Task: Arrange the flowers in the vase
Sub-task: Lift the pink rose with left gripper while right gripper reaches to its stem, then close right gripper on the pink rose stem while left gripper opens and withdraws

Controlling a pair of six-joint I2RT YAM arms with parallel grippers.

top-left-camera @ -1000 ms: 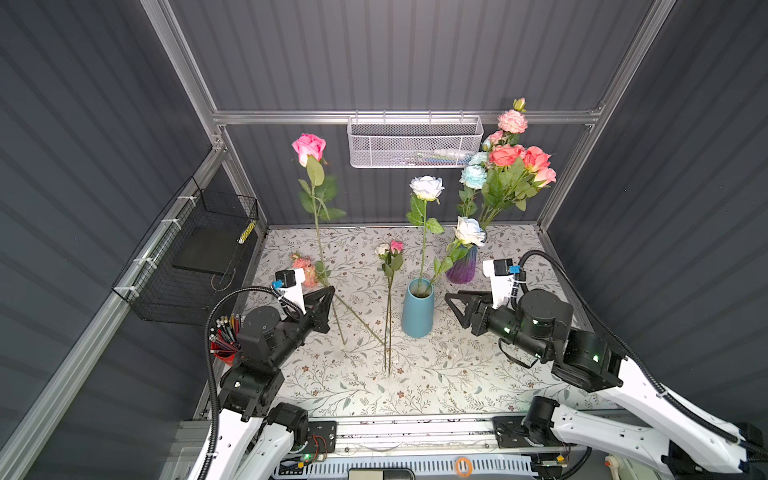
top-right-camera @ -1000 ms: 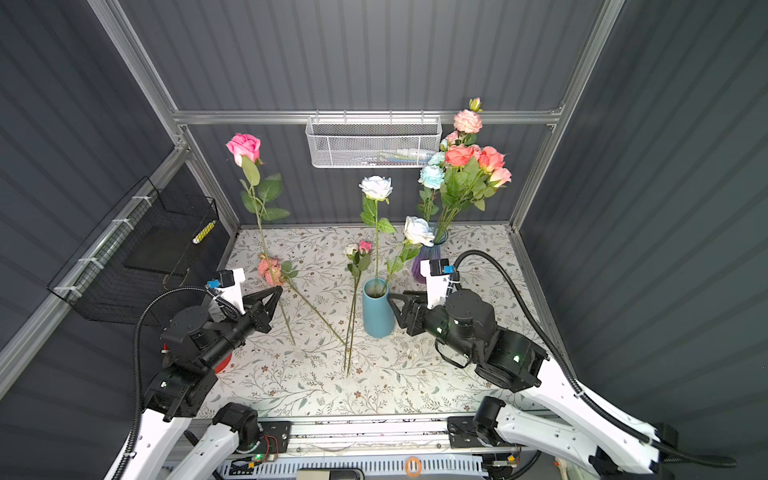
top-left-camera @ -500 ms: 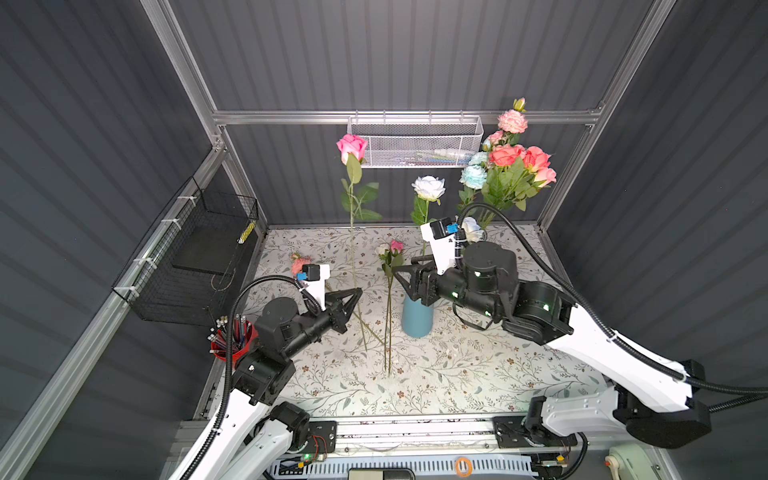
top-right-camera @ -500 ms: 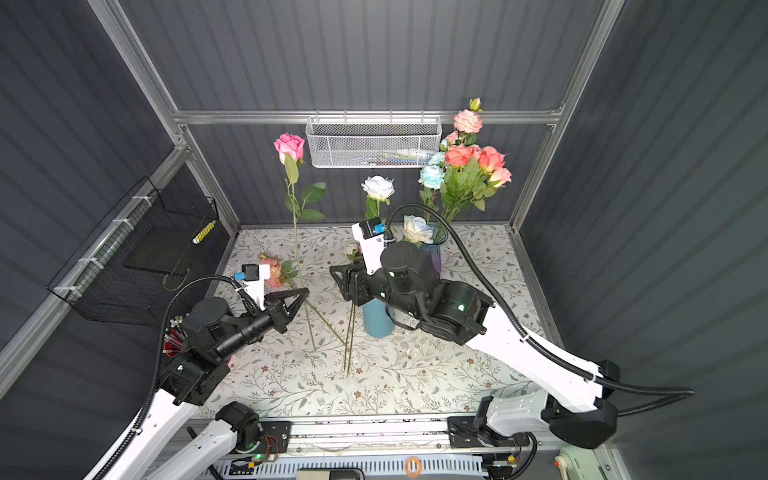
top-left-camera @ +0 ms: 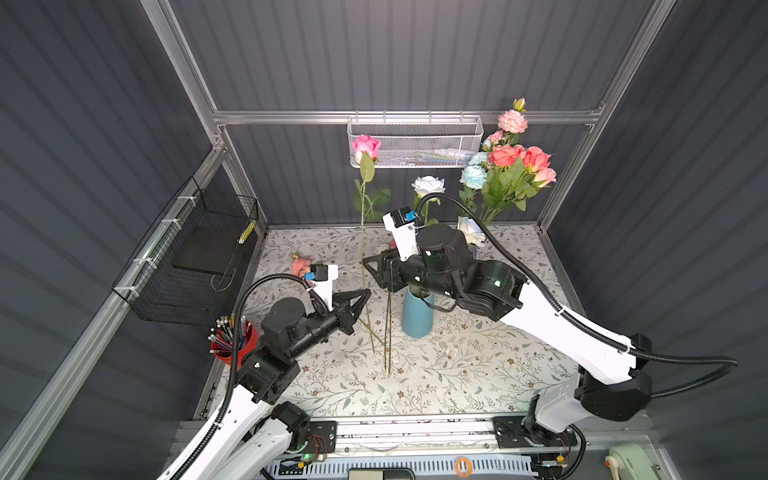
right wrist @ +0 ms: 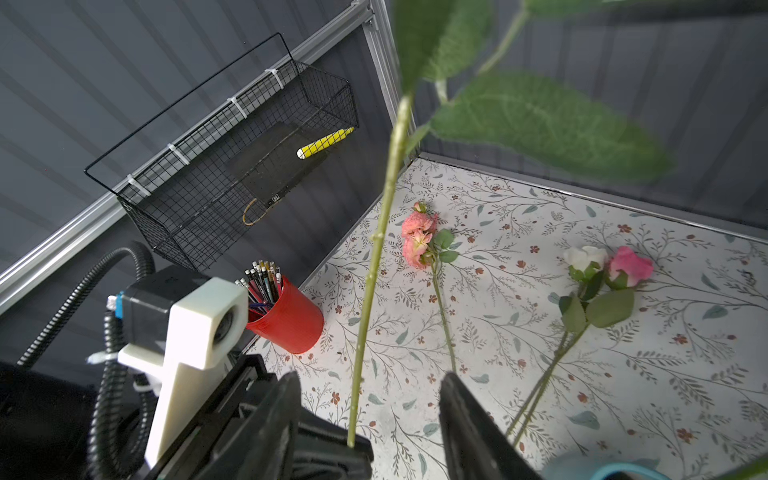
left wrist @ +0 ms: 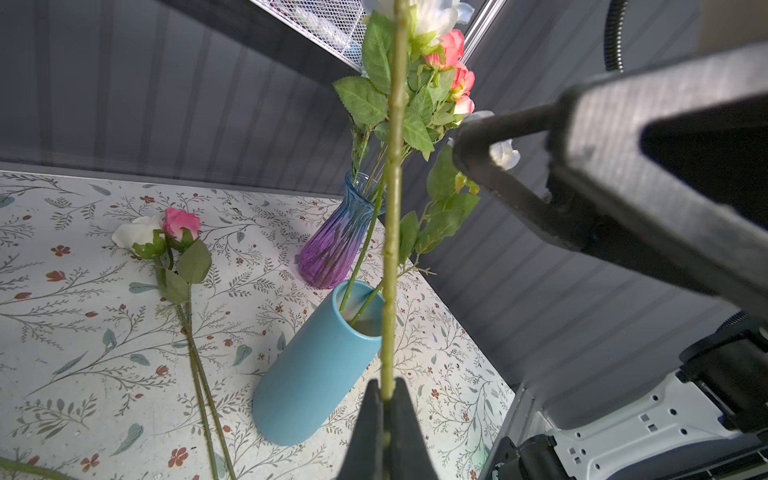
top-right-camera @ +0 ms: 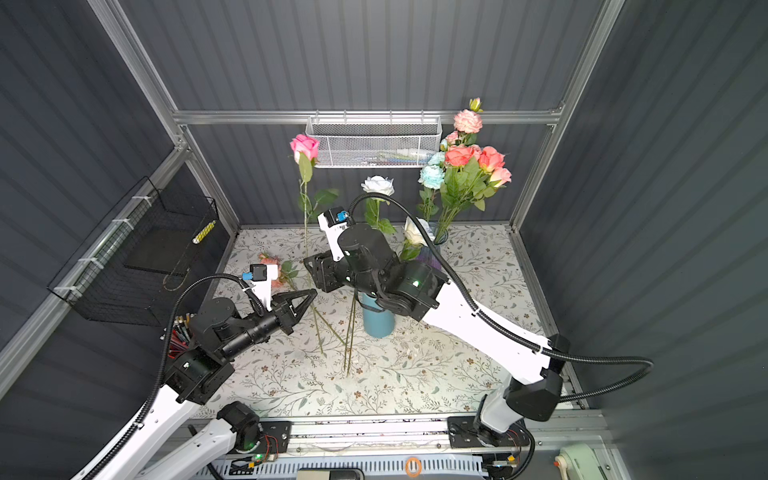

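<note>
Left jaws: clamped on pink rose [top-left-camera: 365, 146] stem, low down.
Rose axis: near vertical, bloom pointing up, high above both jaws.
Right jaws: parted, just short of that stem, above left jaws.
Blue vase [top-left-camera: 417, 318]: upright, near right jaws.

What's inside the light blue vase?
Two green stems go down into the light blue vase. Its wall hides their lower ends and the bottom. In a top view, the right arm covers its mouth.

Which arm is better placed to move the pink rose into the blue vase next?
Right, likely: the right fingers, open, are just short of the pink rose stem close to the blue vase; the left fingers are shut on it lower down.
</note>
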